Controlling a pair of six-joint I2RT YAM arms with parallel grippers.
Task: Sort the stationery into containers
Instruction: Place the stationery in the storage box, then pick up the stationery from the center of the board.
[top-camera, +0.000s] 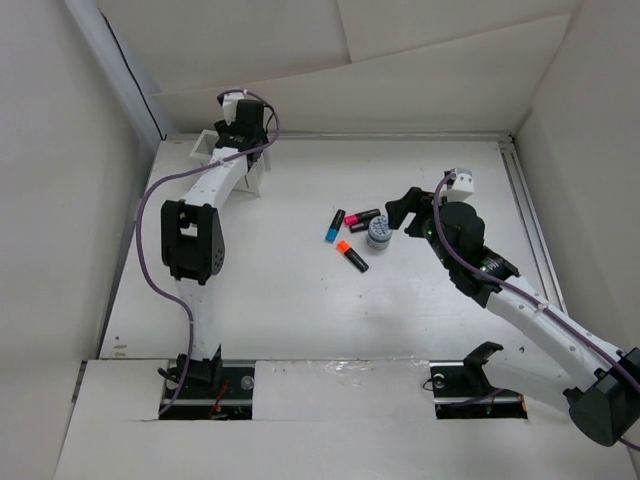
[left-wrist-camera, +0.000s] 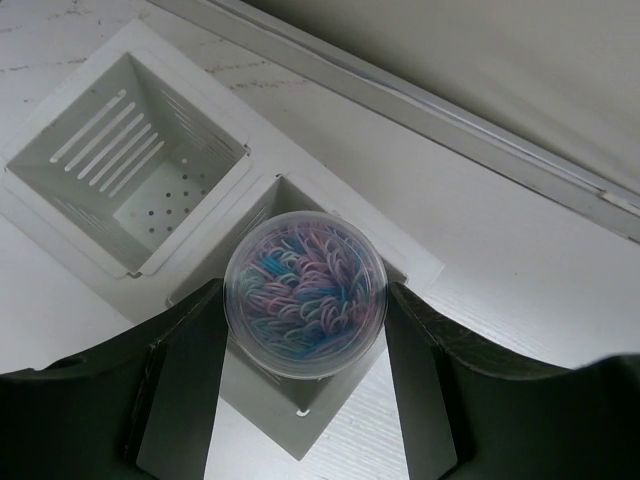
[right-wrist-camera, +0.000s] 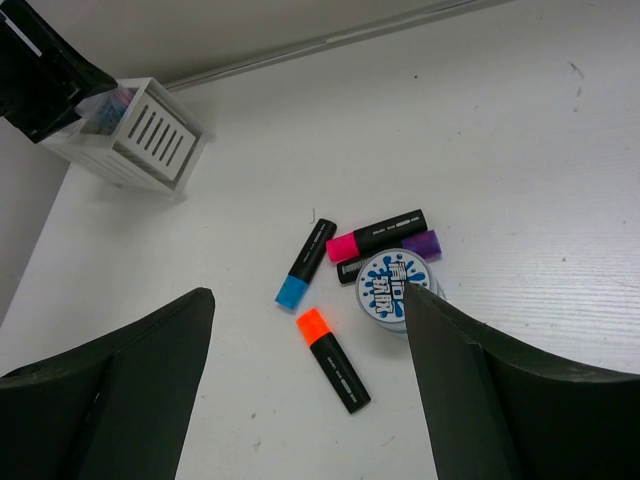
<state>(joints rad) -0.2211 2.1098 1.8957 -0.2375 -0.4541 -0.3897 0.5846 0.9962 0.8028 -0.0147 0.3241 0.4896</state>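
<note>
Closest to my left wrist camera, the left gripper (left-wrist-camera: 305, 300) has both fingers pressed against a clear round tub (left-wrist-camera: 305, 292) full of coloured loops. It holds the tub over the compartment of the white basket (left-wrist-camera: 100, 140) that sits on the right in that view. I cannot tell whether the tub's base is below the rim. From overhead the basket stands at the far left corner of the table (top-camera: 300, 330), partly hidden by the left arm. The right gripper (right-wrist-camera: 308, 300) hangs spread wide, gripping nothing, above the loose pile right of the table's middle. There a second round tub (right-wrist-camera: 392, 285) with a blue printed lid touches a purple-ended marker (right-wrist-camera: 395, 258), with a pink-ended marker (right-wrist-camera: 378, 237) just beyond. A blue-ended marker (right-wrist-camera: 308, 262) lies to their left, and an orange-ended marker (right-wrist-camera: 333, 360) lies nearer me, apart from the rest.
</note>
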